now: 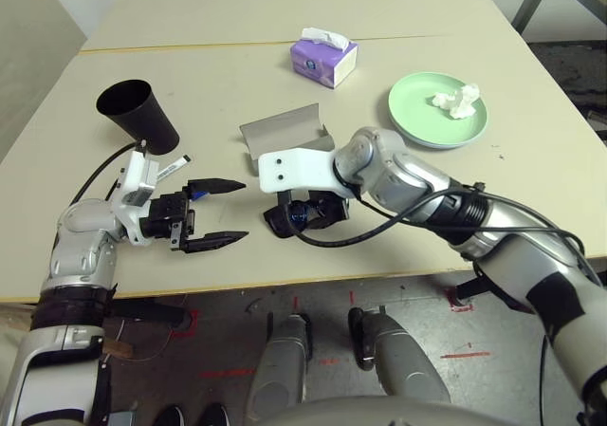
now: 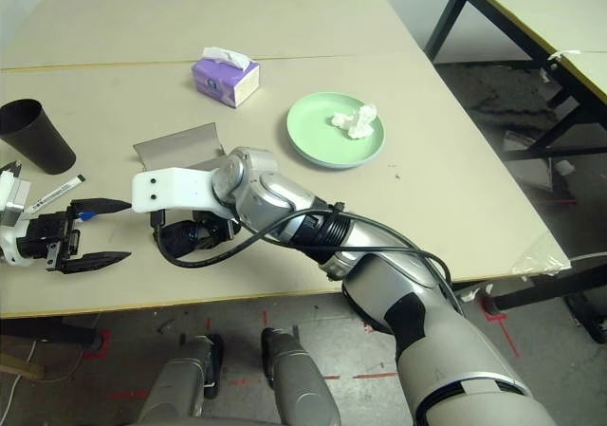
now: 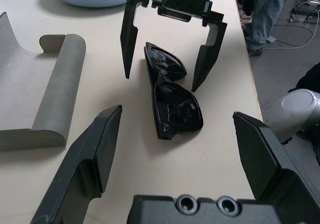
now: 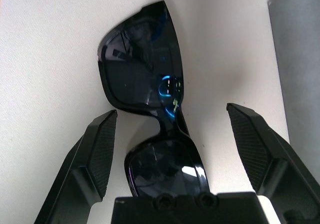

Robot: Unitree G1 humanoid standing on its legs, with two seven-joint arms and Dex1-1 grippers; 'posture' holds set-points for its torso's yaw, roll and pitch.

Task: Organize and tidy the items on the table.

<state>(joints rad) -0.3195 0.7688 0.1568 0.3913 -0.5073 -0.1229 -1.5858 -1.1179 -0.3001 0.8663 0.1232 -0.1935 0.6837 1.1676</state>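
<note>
1. Right now the right claw (image 3: 167, 59) hangs over the black sunglasses (image 3: 172, 97), its two tapered black fingers spread wide, one on each side of the frame, not pinching it.
2. Glossy, those sunglasses: dark curved lenses catching a blue glint, folded and lying flat on the matte beige surface (image 1: 531, 198) near its front edge.
3. Over on the left, the left claw (image 1: 220, 213) sits low above the surface, fingers wide apart, pointed tips aimed toward the sunglasses, holding nothing.
4. Just behind the sunglasses lies the grey glasses case (image 1: 285, 132), open, a smooth shell with rounded rolled edges and a dull felt-like finish.
5. A black tapered cup (image 1: 140, 113) stands rim-up at the left, and a white marker (image 1: 171, 168) lies beside its foot, close to the left wrist.
6. Farther right, the round green plate (image 1: 417, 113) rests stacked on a light-blue one, with a crumpled white tissue (image 1: 457, 100) in it.
7. Toward the back, by the thin yellowish seam, sits a purple tissue box (image 1: 322, 61) with a white sheet poking out.
</note>
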